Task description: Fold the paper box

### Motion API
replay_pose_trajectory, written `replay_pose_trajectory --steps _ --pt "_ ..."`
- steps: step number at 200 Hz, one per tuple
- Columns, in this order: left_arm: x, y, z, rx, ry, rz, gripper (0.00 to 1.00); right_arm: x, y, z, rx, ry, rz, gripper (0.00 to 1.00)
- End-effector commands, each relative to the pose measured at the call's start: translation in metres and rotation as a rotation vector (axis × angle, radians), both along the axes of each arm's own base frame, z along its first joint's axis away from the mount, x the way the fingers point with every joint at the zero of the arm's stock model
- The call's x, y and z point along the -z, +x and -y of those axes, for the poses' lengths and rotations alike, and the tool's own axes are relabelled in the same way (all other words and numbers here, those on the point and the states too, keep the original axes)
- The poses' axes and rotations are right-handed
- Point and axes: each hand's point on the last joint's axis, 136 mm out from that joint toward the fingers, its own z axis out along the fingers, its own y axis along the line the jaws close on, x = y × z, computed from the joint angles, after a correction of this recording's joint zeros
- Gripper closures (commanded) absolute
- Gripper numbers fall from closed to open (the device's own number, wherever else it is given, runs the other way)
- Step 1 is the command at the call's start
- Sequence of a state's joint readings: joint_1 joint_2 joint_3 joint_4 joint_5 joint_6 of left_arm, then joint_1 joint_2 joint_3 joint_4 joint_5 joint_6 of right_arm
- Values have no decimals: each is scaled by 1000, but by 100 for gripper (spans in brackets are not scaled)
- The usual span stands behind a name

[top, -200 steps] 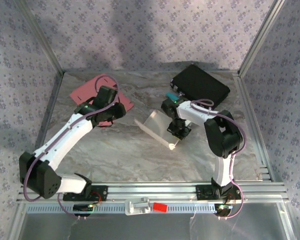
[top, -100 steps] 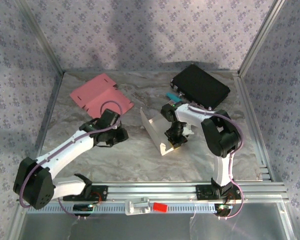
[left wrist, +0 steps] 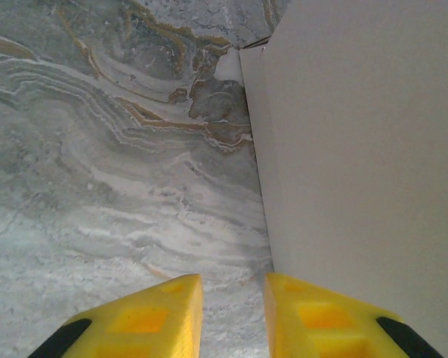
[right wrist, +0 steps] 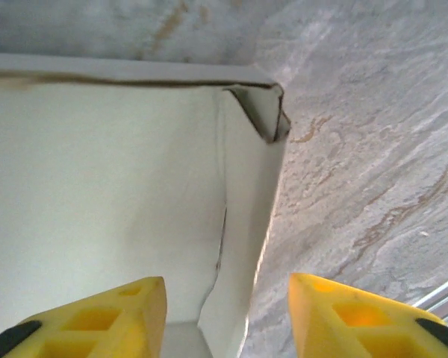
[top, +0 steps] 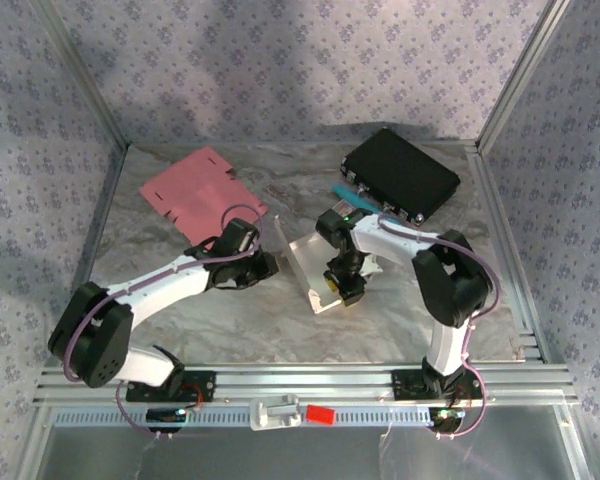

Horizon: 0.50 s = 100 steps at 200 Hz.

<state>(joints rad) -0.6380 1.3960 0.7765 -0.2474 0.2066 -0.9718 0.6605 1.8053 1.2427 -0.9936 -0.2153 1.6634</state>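
Observation:
The white paper box [top: 305, 262] stands partly folded at the table's middle, one wall upright. In the left wrist view that wall [left wrist: 358, 149] rises on the right. My left gripper [top: 268, 266] sits low at the box's left side. It is narrowly open [left wrist: 233, 282], bare table shows in the gap, and its right fingertip [left wrist: 321, 313] is at the wall's foot. My right gripper [top: 340, 292] hangs over the box's near right corner. It is open [right wrist: 225, 287], its fingers straddling a side flap [right wrist: 243, 224] without pinching it.
A flat pink sheet [top: 195, 190] lies at the back left. A black case [top: 400, 172] rests at the back right with a teal item [top: 344, 192] beside it. Metal frame rails [top: 310, 380] run along the near edge.
The left arm swung from the pink sheet down to the white box's left side. The right gripper opened and released the box flap. The box shifted slightly left and stands more upright.

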Motion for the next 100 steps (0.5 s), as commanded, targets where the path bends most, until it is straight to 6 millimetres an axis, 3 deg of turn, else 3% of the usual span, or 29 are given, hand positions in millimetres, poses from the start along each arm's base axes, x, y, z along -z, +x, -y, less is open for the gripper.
replay_pose_trajectory --steps 1,26,46,57,77,100 --pt "-26 15 20 9 -78 58 73 -45 17 15 -112 -27 150 47" --pt "-30 19 23 11 -85 65 73 -99 48 24 -389 -66 421 43" --pt "-29 19 24 12 -86 61 73 -132 63 -1 -761 -8 657 41" --pt "-30 20 24 7 -87 63 73 -149 57 -31 -981 115 763 40" --pt "-30 21 25 7 -88 64 73 -165 35 -64 -1215 278 805 35" --pt "-28 23 27 9 -88 60 73 -171 22 -83 -1345 342 781 35"
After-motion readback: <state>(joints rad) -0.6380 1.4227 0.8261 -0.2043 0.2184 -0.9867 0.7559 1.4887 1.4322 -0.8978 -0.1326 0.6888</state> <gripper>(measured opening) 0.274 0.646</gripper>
